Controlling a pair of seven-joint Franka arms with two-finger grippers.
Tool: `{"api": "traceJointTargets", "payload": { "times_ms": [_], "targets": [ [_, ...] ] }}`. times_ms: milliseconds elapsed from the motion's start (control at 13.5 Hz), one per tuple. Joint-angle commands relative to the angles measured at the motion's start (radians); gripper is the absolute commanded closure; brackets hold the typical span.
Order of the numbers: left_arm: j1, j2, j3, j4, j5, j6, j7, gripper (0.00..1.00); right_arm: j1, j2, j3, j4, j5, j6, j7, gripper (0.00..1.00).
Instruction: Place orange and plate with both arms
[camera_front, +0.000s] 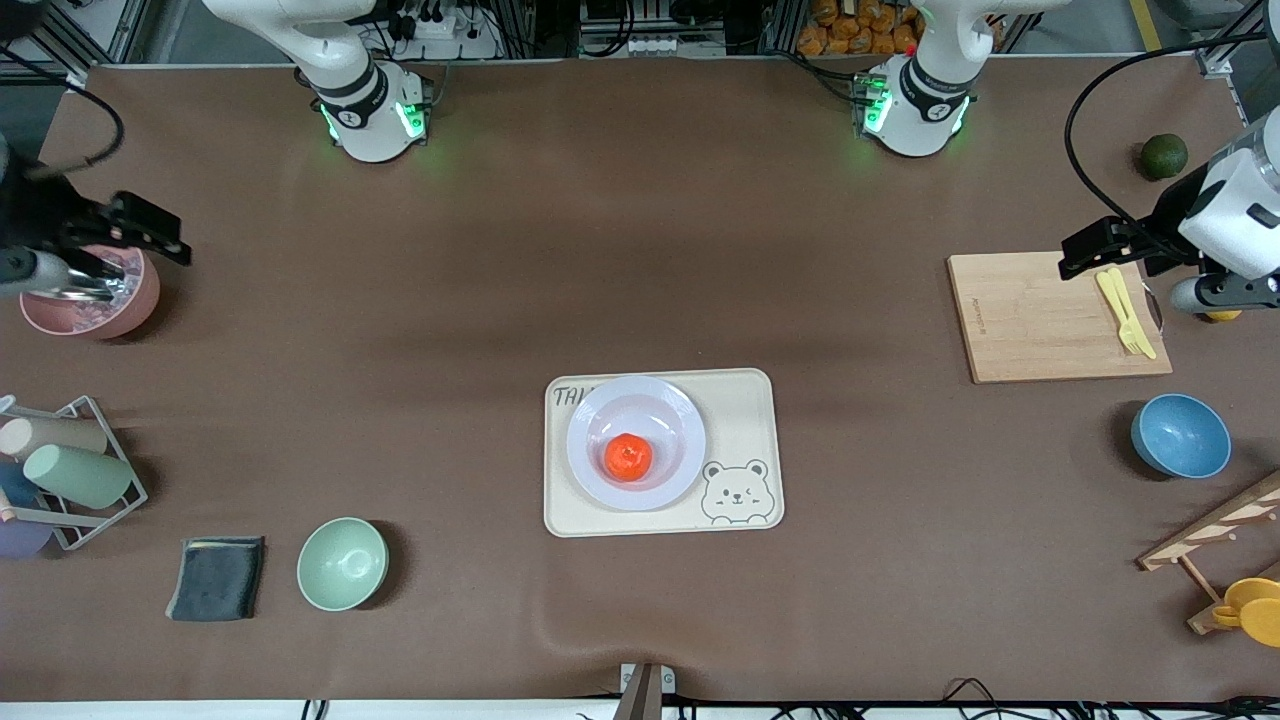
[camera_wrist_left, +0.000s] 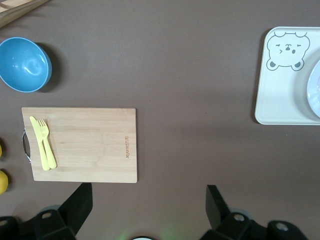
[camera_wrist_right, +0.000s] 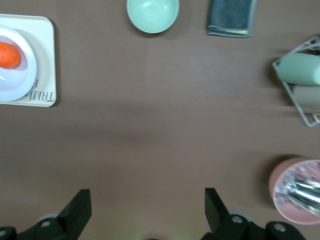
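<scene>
The orange (camera_front: 628, 457) lies in the sunken centre of the white plate (camera_front: 683, 417). The plate sits on the beige bear tray (camera_front: 740, 410) at the table's middle. My left gripper (camera_front: 1103, 246) is open and empty, up over the wooden cutting board's edge at the left arm's end. In the left wrist view its fingers (camera_wrist_left: 148, 192) frame bare table, with the tray (camera_wrist_left: 280, 95) and a sliver of the plate (camera_wrist_left: 315, 90) off to one side. My right gripper (camera_front: 150, 232) is open and empty over the pink bowl. The right wrist view (camera_wrist_right: 147, 196) shows the orange (camera_wrist_right: 9, 55) and plate (camera_wrist_right: 22, 80).
A cutting board (camera_front: 1040, 320) with yellow fork and knife (camera_front: 1125, 310), a blue bowl (camera_front: 1180, 436), a dark green fruit (camera_front: 1164, 156) and a wooden rack (camera_front: 1215, 530) are at the left arm's end. A pink bowl (camera_front: 95, 305), cup rack (camera_front: 70, 480), grey cloth (camera_front: 216, 577) and green bowl (camera_front: 342, 563) are at the right arm's end.
</scene>
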Motion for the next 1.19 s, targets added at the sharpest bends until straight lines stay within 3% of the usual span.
{"api": "traceJointTargets", "payload": {
  "times_ms": [0, 1111],
  "targets": [
    [0.007, -0.009, -0.001, -0.005, -0.004, 0.005, 0.025, 0.00, -0.034, -0.048, 0.026, -0.029, -0.056, -0.003, 0.012, 0.00],
    [0.003, -0.035, -0.001, 0.080, 0.053, -0.050, 0.019, 0.00, -0.047, -0.026, 0.020, -0.043, -0.045, 0.011, 0.014, 0.00]
  ]
}}
